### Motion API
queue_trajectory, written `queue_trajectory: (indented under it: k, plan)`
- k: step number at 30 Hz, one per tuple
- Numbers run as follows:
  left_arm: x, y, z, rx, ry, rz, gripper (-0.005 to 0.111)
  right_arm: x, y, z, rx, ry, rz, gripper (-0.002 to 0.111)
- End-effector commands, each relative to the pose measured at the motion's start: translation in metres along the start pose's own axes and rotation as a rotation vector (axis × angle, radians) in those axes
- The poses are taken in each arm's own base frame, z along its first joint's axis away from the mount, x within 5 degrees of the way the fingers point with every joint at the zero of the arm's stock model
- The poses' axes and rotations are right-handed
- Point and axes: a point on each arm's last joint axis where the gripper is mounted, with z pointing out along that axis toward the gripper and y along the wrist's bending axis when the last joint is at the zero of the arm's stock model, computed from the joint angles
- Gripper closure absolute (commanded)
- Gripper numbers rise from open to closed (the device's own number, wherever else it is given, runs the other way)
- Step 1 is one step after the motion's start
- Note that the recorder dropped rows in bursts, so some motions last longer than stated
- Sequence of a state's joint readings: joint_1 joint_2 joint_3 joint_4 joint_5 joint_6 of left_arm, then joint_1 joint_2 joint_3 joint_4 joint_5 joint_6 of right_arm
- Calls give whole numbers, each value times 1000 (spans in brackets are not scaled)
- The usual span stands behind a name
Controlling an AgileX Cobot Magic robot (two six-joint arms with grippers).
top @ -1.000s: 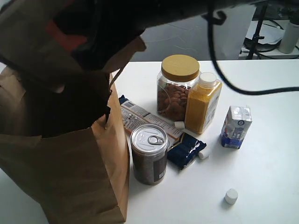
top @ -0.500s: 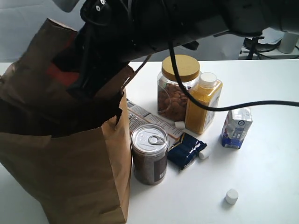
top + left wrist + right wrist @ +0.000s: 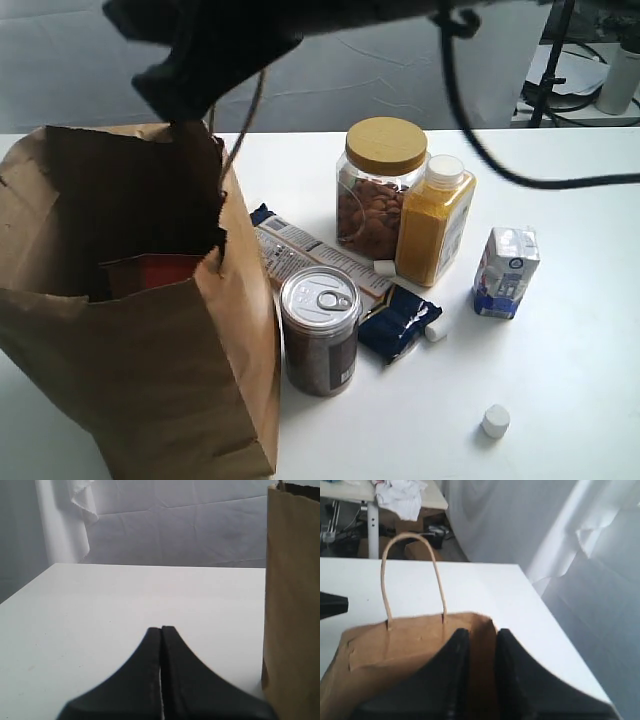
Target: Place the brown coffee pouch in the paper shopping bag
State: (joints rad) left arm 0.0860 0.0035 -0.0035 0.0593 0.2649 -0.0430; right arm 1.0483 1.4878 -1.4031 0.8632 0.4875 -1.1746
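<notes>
Brown coffee pouch (image 3: pixel 150 271) sits inside your paper shopping bag (image 3: pixel 160 390) — right fingers (image 3: pixel 457 652) narrowly parted, empty; left fingers (image 3: pixel 151 647) pressed together.

High exterior and both wrists share the paper shopping bag (image 3: pixel 150 380).

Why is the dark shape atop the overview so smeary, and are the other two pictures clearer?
Exterior view: the arm is a blurred dark mass, probably near the lens; the bag is dark inside. Left wrist view: the left gripper is a soft black silhouette. Right wrist view: the right gripper is blurred, the backdrop washed out.
</notes>
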Motion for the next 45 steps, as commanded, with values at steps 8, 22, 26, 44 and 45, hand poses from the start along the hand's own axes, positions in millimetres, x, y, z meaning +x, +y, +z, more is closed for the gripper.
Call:
queue_trajectory:
  k: [8, 22, 26, 44, 45]
  plan:
    - [1, 0, 0, -4, -4, 1, 107, -43, 4, -90, 198, -89, -70, 108]
    - [1, 0, 0, -4, -4, 1, 107, 29, 36, -138, 290, 102, 52, 108]
    - [1, 0, 0, -4, -4, 1, 107, 51, 49, -157, 310, 110, 104, 108]
    - [1, 0, 0, -4, -4, 1, 107, 208, 92, -235, 969, -23, 557, 108]
    - [1, 0, 0, -4, -4, 1, 107, 211, 94, -235, 981, -54, 590, 108]
